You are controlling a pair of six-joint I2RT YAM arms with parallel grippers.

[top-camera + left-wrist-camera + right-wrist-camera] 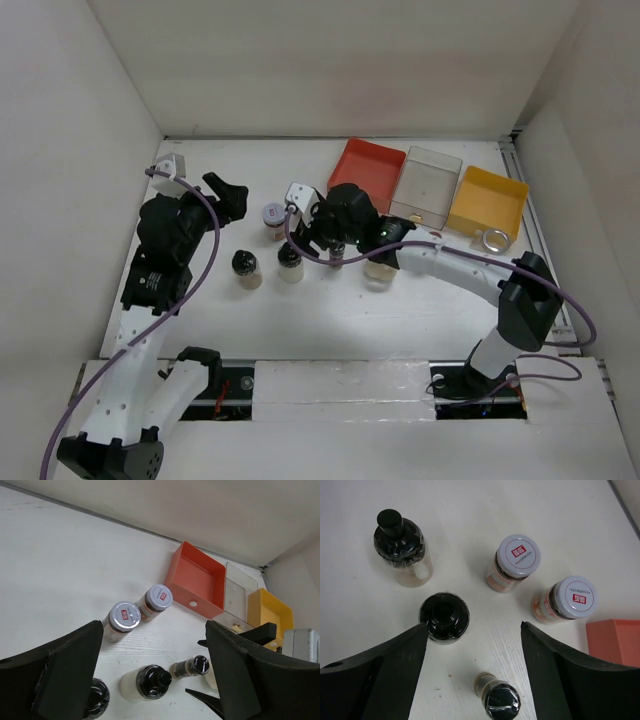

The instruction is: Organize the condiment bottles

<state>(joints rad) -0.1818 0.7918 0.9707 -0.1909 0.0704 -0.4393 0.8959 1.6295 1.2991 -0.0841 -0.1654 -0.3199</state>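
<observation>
Standing in a loose bunch near the middle of the white table point(330, 320) are the little bottles point(290, 262). Two bottles with silver lids point(517, 555) stand close together, near the red tray point(367, 165). Lower in the top view, two black-capped bottles point(245, 265) stand side by side. To their right come a small dark bottle point(337, 255) and then a wide clear jar point(380, 268).

The right gripper point(472, 630) hangs over the bunch with its fingers spread wide, and it holds nothing. In its own camera the small dark bottle sits low in the frame, in the gap between the fingers. One black cap is close to the left finger.

The left gripper point(154, 630) is at the upper left of the bunch. It is spread wide and empty too.

The red tray, a clear tray point(425, 185) and a yellow tray point(487, 200) sit in a row at the upper right. A silver ring point(493, 239) lies just below the yellow tray.
</observation>
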